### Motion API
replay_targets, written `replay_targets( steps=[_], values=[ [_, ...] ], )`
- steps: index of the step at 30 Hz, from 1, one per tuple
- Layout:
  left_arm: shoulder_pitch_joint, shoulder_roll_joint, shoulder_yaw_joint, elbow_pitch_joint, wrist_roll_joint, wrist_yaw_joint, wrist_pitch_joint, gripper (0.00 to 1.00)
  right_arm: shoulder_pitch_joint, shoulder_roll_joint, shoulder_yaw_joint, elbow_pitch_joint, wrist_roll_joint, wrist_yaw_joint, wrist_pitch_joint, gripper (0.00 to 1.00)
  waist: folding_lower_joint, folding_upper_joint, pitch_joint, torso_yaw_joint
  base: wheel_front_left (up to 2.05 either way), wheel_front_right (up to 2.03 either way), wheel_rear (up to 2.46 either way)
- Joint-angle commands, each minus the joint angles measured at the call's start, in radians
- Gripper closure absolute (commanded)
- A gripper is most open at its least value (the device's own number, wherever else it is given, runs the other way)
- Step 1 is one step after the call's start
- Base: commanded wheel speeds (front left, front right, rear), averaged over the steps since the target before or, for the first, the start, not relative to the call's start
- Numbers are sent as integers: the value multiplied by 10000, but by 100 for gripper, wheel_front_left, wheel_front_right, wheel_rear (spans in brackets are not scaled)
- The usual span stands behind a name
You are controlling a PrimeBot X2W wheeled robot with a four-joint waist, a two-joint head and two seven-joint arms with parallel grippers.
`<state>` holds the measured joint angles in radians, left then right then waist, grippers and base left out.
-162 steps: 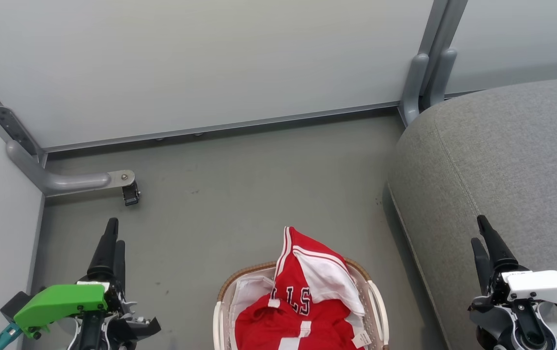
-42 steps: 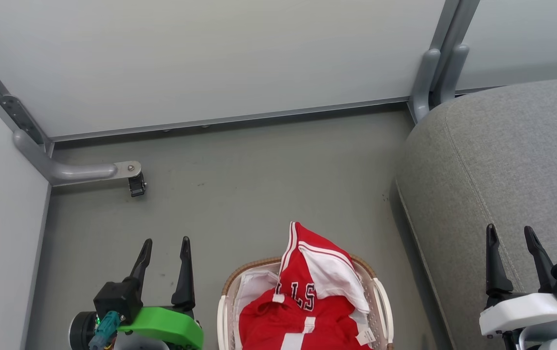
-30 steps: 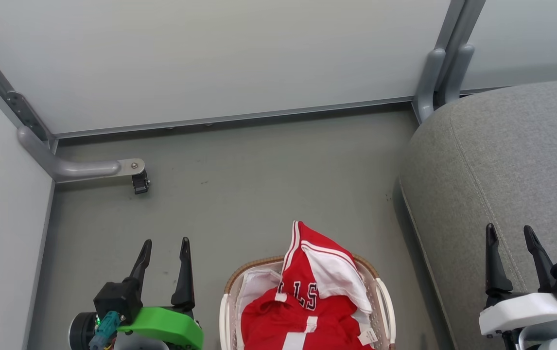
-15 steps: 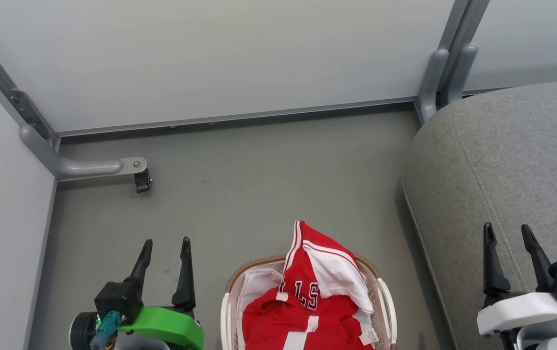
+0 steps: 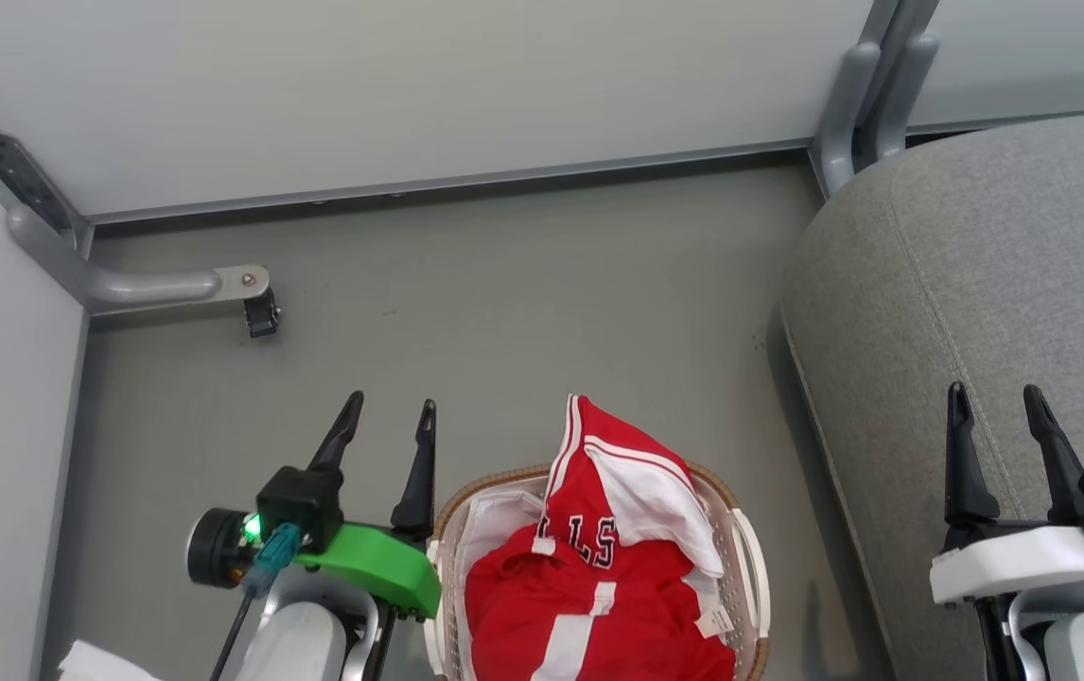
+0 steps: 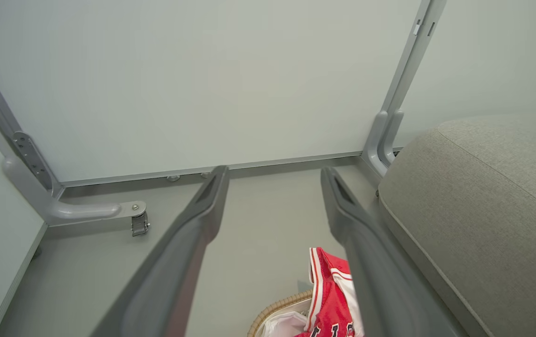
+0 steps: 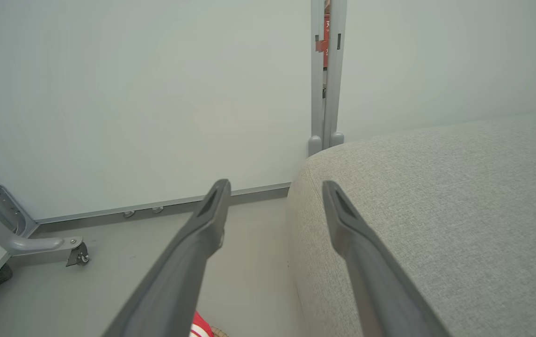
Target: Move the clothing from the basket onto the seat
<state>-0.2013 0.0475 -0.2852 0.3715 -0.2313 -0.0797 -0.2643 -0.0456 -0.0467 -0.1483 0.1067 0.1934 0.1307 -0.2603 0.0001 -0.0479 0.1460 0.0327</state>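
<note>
At the far left, a grey metal partition foot with a small black caster (image 5: 260,314) stands on the grey-green floor (image 5: 523,303), well clear of the work. The left claw (image 5: 390,404), on its green plastic housing, hovers just beside the left rim of the small oval brown-rimmed perforated basket with white handles. Its two long dark fingers are spread and hold nothing.

All the clothing lies in the basket. A red jersey with a white sleeve and black lettering (image 5: 599,530) is heaped above the far rim, and a red piece with white stripes (image 5: 589,629) lies nearer. A white liner cloth (image 5: 490,539) shows inside the left wall.

Across a strip of floor stands the large grey woven-fabric seat (image 5: 977,246), with no garment on it. The right claw (image 5: 994,392) hangs above its near part, fingers likewise spread and empty.

The left claw is close enough to the rim that a careless reach could knock or tip the light basket. Pinching the liner along with a garment would probably drag the basket up too. A grip on one loose fold might let the cloth slip and fall onto the floor short of the seat.
</note>
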Motion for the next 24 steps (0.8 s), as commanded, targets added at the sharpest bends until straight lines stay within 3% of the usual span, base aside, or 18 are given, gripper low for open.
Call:
replay_targets(
  steps=[1, 16, 24],
  values=[
    [-362, 54, -185, 282, 106, -66, -2, 0, -169, -24, -6, -78, -44, 0, -28, 0, -1, 0, 501, -137, 0, 0, 0],
    [-3557, 59, -3211, 3529, 402, -381, -2, 0, -2038, -22, 106, -559, 8, -1, -28, 0, -1, 0, 3562, -932, 0, 0, 0],
    [-4723, 62, -4330, 5491, 458, -240, 0, 0, -2929, -19, 530, -825, 206, -1, -29, 0, -1, 0, 4990, -1517, 0, 0, 0]
  ],
)
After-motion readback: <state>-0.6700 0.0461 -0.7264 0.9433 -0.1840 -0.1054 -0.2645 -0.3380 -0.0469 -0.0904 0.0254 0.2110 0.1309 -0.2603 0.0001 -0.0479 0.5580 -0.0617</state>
